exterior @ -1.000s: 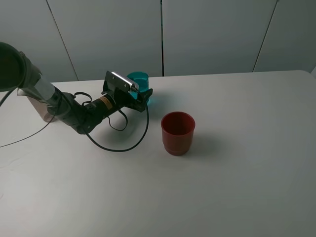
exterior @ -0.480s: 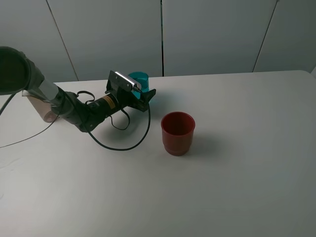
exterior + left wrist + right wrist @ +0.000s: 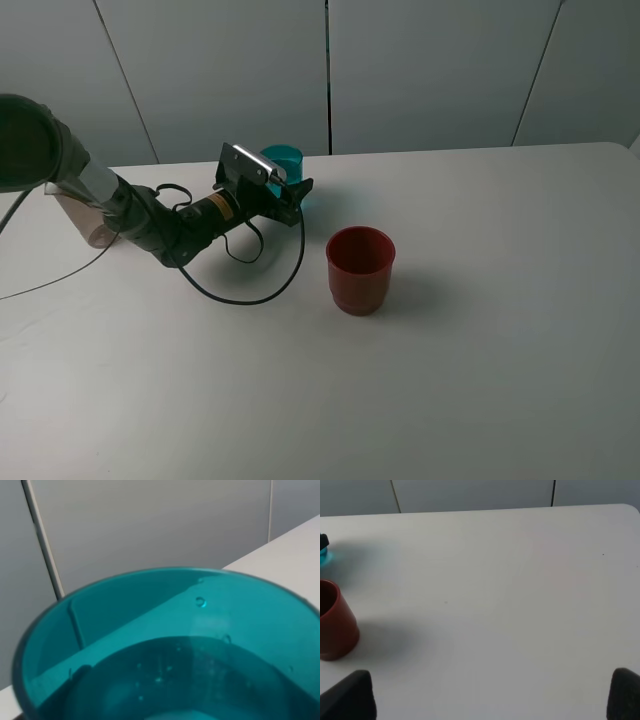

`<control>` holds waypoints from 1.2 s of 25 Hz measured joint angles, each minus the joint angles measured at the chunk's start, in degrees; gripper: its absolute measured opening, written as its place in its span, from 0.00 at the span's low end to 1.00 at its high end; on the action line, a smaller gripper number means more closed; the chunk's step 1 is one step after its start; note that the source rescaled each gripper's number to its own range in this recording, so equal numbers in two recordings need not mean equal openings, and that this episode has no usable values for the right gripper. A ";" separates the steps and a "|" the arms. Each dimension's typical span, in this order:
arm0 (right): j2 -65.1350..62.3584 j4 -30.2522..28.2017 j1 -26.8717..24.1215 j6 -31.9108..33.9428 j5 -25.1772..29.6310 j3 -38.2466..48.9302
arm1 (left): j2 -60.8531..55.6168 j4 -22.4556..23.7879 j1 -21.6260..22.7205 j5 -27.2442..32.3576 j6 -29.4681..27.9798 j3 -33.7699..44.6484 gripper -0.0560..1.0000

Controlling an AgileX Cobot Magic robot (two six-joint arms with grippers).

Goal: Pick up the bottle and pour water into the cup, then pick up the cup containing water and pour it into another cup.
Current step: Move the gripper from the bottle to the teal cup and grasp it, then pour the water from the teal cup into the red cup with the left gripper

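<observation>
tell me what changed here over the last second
The left pincer pushed slightly farther away from the camera, around the small translucent teal plastic tumbler; whether it grips it yet cannot be told. The tumbler and the dark red plastic cup stayed where they were.

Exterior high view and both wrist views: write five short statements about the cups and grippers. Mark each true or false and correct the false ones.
1. The teal cup stands upright with water in it. True.
2. The red cup lies on its side. False: it stands upright on the table.
3. The left gripper is at the teal cup. True.
4. The right gripper holds the red cup. False: its fingers stand wide apart with nothing between them, and the red cup stands free.
5. The two cups touch. False: bare table lies between them.
</observation>
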 joint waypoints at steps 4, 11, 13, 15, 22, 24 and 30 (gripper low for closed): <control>0.00 0.00 0.00 0.00 0.00 0.00 | 0.00 0.05 0.00 0.00 0.00 0.00 0.11; 0.00 0.00 0.00 0.00 0.00 0.00 | 0.03 0.39 0.00 -2.47 0.00 0.00 0.11; 0.00 0.00 0.00 0.00 0.00 0.00 | -0.23 0.48 0.00 -2.87 0.00 0.00 0.11; 0.00 0.00 0.00 0.00 0.00 0.00 | -0.90 0.64 0.00 -2.99 0.00 0.13 0.11; 0.00 0.00 0.00 -0.11 0.00 0.00 | -4.57 0.43 0.00 -3.94 1.45 4.91 0.10; 0.00 0.00 0.00 -0.11 0.00 0.00 | -5.70 0.43 0.00 -4.30 1.70 6.69 0.10; 0.00 0.00 0.00 -0.11 0.00 0.00 | -8.60 0.20 0.00 -4.30 2.76 11.68 0.10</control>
